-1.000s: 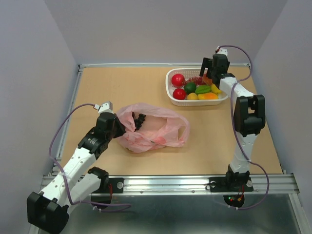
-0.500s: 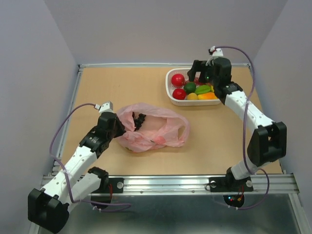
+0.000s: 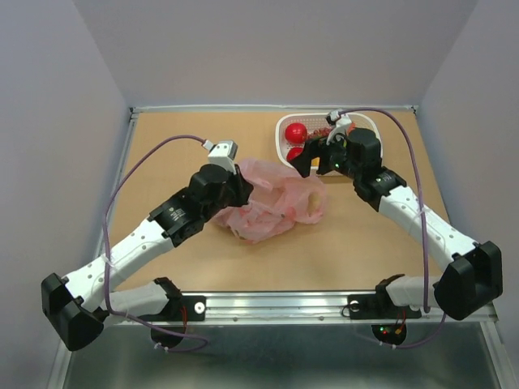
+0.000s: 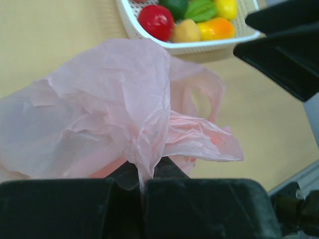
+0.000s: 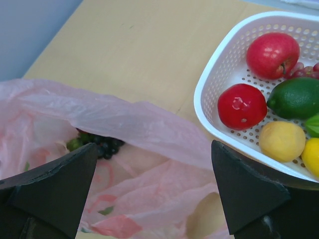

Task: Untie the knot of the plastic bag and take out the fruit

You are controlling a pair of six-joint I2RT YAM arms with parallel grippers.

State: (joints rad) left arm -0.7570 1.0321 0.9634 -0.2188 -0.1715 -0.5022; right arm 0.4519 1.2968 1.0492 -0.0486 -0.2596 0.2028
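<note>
The pink plastic bag (image 3: 280, 203) lies crumpled mid-table, just in front of the white basket (image 3: 280, 128). My left gripper (image 3: 243, 185) is shut on a bunched fold at the bag's left end; in the left wrist view the film (image 4: 124, 99) is pinched between the fingers of the left gripper (image 4: 143, 172). My right gripper (image 3: 312, 160) is open and empty, hovering over the bag's right end next to the basket. In the right wrist view, the wide jaws of the right gripper (image 5: 154, 149) straddle the bag (image 5: 149, 129). Dark grapes (image 5: 102, 144) and a green bit show through its opening.
The basket (image 5: 212, 82) holds two red fruits (image 5: 242, 106), a green one (image 5: 294, 97) and yellow ones (image 5: 281, 141). It also shows in the left wrist view (image 4: 134, 22), with the right gripper's black fingers (image 4: 286, 50) close beside it. Walls surround the table.
My left gripper has carried the bag's left end up and to the right, toward the basket. My right arm has swung from over the basket up and across to the bag's right end.
</note>
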